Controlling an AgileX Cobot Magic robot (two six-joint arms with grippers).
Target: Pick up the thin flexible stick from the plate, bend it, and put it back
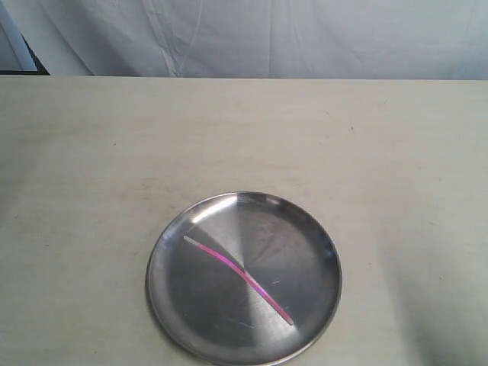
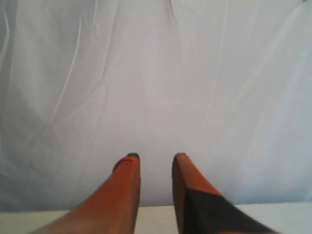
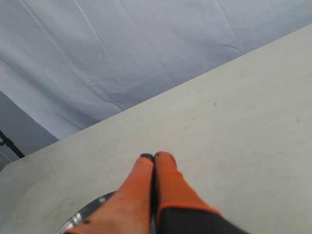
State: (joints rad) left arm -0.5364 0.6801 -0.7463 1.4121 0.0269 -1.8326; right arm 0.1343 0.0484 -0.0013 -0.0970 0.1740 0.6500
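Note:
The thin pink stick (image 1: 245, 277) lies slightly bent across the round silver plate (image 1: 309, 229), its paler whitish end toward the upper left. Neither gripper shows in the exterior view. In the left wrist view my left gripper (image 2: 154, 157) is open, its orange fingers apart with nothing between them, pointing at the white cloth above the table edge. My right gripper (image 3: 154, 155) is shut, fingers pressed together and holding nothing, above the table; a sliver of the plate's rim (image 3: 80, 215) shows beside its fingers.
The pale beige table (image 1: 244, 137) stretches to a white cloth backdrop (image 1: 267, 38) behind its far edge. A dark stand (image 3: 7, 144) shows at the edge of the right wrist view.

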